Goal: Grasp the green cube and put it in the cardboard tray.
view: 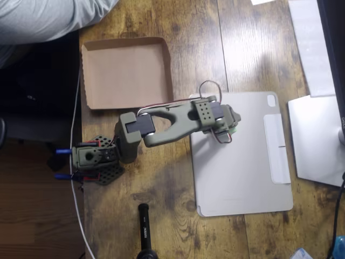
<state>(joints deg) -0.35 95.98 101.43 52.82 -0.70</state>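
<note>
a flat grey tablet cover (242,178) lies right of centre on the wooden table (161,216). a white cable (77,178) runs down the left side, and a person's grey sleeve (48,19) fills the upper left corner.

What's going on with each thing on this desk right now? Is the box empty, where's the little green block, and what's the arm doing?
cardboard tray: empty, flat on the wooden desk, upper left.
green cube: a sliver shows at the arm's tip, over the tablet cover, outside the tray.
gripper: reached out over the tablet cover; the arm hides whether the jaws are open or shut.
grey tablet cover: closed, lying flat.
</note>
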